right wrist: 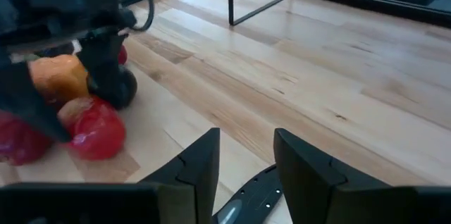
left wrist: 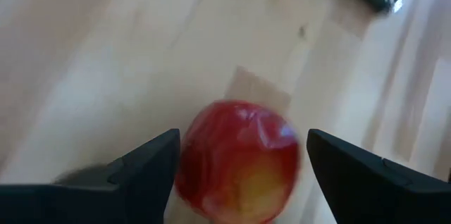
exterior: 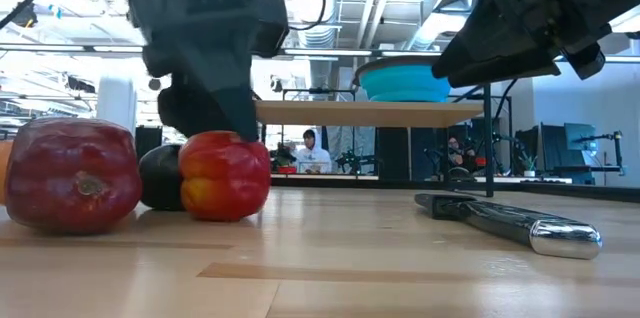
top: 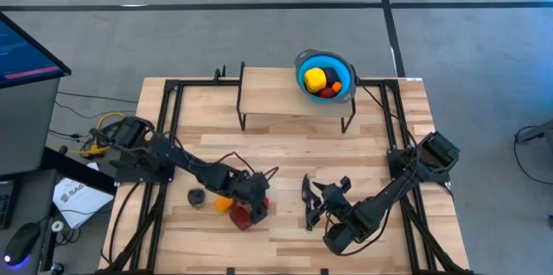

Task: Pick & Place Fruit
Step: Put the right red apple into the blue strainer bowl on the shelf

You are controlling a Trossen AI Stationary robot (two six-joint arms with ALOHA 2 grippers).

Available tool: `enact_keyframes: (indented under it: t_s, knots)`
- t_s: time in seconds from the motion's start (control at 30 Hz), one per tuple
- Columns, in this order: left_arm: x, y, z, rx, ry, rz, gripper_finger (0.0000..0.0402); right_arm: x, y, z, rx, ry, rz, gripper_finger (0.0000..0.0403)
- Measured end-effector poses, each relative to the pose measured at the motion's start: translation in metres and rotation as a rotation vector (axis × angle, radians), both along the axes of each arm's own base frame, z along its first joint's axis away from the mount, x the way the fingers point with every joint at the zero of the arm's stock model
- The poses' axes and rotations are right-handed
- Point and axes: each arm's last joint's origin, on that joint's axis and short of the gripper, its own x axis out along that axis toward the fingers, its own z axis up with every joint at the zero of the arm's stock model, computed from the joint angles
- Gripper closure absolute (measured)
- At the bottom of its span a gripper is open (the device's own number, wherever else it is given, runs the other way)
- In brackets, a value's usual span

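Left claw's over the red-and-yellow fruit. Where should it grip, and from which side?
Grip the red-and-yellow fruit across its rounded middle, coming straight down from above. The left claw is open with a finger on each flank, and the fruit sits on the table with other pieces close beside it, so a side approach looks crowded.

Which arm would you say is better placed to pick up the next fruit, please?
The left. Its open gripper already straddles the red fruit among the pieces on the table, while the right gripper hovers open over the knife, apart from them.
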Motion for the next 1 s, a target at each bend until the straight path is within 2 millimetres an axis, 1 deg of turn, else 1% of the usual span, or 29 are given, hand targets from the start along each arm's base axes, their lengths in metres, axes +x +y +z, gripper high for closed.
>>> enact_keyframes:
  t_s: [0.17, 0.47, 0.67, 0.77, 0.87, 1.0]
  knots:
    - [-0.0033, 0.0002, -0.0044, 0.035, 0.008, -0.047, 0.0099, 0.0003, 0.0003, 0.0001, 0.005, -0.006, -0.001, 0.0274]
    - [-0.0033, -0.0064, -0.0030, 0.191, -0.046, -0.321, 0.0099, 0.0011, 0.0010, 0.0003, 0.014, -0.016, -0.001, 0.0274]
    - [-0.0023, -0.0064, -0.0024, 0.262, -0.068, -0.432, 0.0099, 0.0012, 0.0011, 0.0003, 0.016, -0.017, -0.001, 0.0274]
    - [-0.0015, -0.0069, -0.0020, 0.263, -0.081, -0.490, 0.0098, 0.0014, 0.0012, 0.0004, 0.017, -0.019, -0.001, 0.0274]
    - [-0.0003, -0.0058, -0.0016, 0.258, -0.090, -0.528, 0.0089, 0.0014, 0.0012, 0.0004, 0.018, -0.019, -0.001, 0.0274]
    - [0.0017, -0.0020, -0.0013, 0.261, -0.098, -0.551, 0.0066, 0.0016, 0.0014, 0.0005, 0.020, -0.022, -0.001, 0.0274]
